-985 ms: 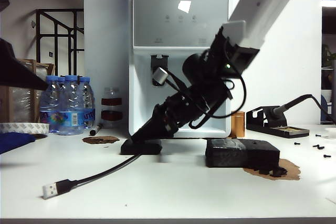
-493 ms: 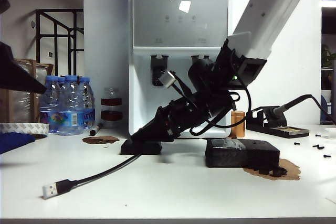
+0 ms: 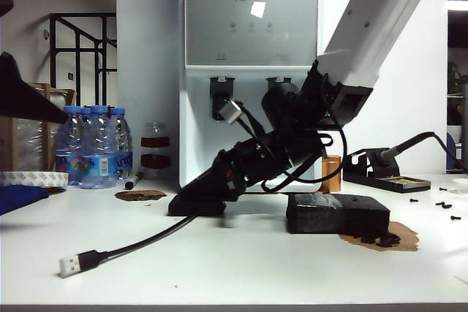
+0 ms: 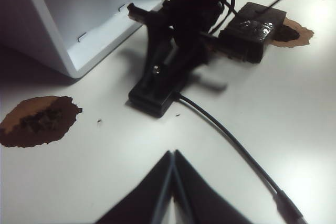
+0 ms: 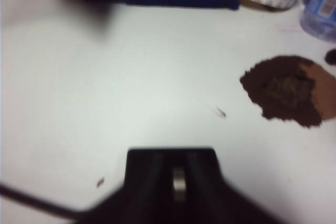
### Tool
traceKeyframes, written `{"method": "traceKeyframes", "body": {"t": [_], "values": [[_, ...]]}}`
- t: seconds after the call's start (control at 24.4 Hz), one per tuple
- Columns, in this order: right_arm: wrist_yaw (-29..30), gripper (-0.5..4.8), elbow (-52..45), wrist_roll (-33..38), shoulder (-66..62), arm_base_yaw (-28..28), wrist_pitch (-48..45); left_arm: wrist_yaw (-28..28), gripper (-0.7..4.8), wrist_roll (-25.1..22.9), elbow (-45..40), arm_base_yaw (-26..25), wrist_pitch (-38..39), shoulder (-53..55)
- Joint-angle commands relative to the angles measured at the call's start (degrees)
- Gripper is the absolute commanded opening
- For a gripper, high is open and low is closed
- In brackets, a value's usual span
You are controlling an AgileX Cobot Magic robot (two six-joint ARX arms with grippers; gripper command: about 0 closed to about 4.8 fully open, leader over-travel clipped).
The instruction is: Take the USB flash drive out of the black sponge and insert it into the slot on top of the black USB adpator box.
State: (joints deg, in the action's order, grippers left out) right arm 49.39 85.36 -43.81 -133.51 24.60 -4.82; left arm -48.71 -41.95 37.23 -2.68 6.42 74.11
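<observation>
Right gripper (image 3: 207, 186) slanted down from the upper right onto the black USB adpator box (image 3: 196, 205), tips at its top face, in front of the water dispenser (image 3: 248, 71). Between the blurred dark fingers, a small silver piece, apparently the USB flash drive (image 5: 179, 184), upright at the box top. Cannot tell whether the jaws grip it or stand slack around it. Black sponge (image 3: 337, 214) just right of the box, on a brown stain, apart from the gripper. Box cable (image 3: 146, 239) running forward to a silver plug (image 3: 72, 264). Left gripper (image 4: 172, 167) raised off at the left, well apart from the box, fingers pressed together with nothing between them.
</observation>
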Motion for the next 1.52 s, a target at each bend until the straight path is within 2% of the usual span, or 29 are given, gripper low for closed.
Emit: {"method": "traceKeyframes", "body": {"t": [0.04,0.25,0.37,0.53,0.66,0.74,0.9,0.94,0.99,1.07,1.11,1.15,1.19,1.27,1.52], "values": [[-4.39,1.96,-0.81,3.10,-0.13,0.59,2.32,-0.20,-0.04,0.42,0.20,0.04,-1.38,-0.07],[-4.17,1.99,-0.83,3.91,0.24,0.59,2.38,-0.31,-0.04,0.44,0.20,0.07,-1.36,-0.07],[-4.17,2.53,-0.85,4.59,1.16,0.59,2.43,-0.28,-0.04,0.44,0.20,0.07,-1.36,-0.07],[-4.17,2.54,-1.66,4.83,4.72,0.57,2.16,-0.26,-0.04,0.44,0.20,0.07,-1.33,-0.07],[-2.40,2.62,-5.84,8.41,9.92,-0.42,-3.72,-0.26,-0.04,0.44,0.20,0.07,-1.33,-0.07],[-2.23,2.89,-8.31,11.63,12.26,-0.87,-7.58,-0.26,-0.04,0.44,0.20,0.07,-1.33,-0.07],[-1.97,2.88,-15.12,18.03,19.41,-2.21,-16.00,-0.26,-0.04,0.44,0.20,0.07,-1.33,-0.07],[-3.80,2.87,-18.10,20.04,22.45,-2.64,-19.65,-0.26,-0.04,0.44,0.20,0.07,-1.33,-0.07],[-8.85,2.81,-21.44,20.98,25.90,-3.10,-23.30,-0.24,-0.04,0.44,0.20,0.07,-1.36,-0.07],[-15.54,2.25,-25.51,21.55,29.62,-3.41,-27.87,-0.28,-0.04,0.44,0.20,0.07,-1.36,-0.07],[-17.38,1.71,-27.21,21.64,31.19,-3.80,-29.40,-0.28,-0.04,0.44,0.20,0.07,-1.36,-0.09],[-17.53,0.43,-28.72,22.32,32.87,-4.35,-30.03,-0.26,-0.04,0.44,0.20,0.07,-1.36,-0.09],[-17.53,-0.04,-29.55,23.30,34.10,-4.96,-29.83,-0.28,-0.04,0.44,0.20,0.07,-1.36,-0.09],[-18.21,-0.05,-30.60,26.43,36.24,-5.55,-28.24,-0.28,-0.04,0.44,0.20,0.07,-1.36,-0.09],[-29.44,-0.05,-34.75,27.98,45.20,-6.84,-19.71,-0.20,-0.04,1.46,0.20,0.04,-1.64,-0.11]]}}
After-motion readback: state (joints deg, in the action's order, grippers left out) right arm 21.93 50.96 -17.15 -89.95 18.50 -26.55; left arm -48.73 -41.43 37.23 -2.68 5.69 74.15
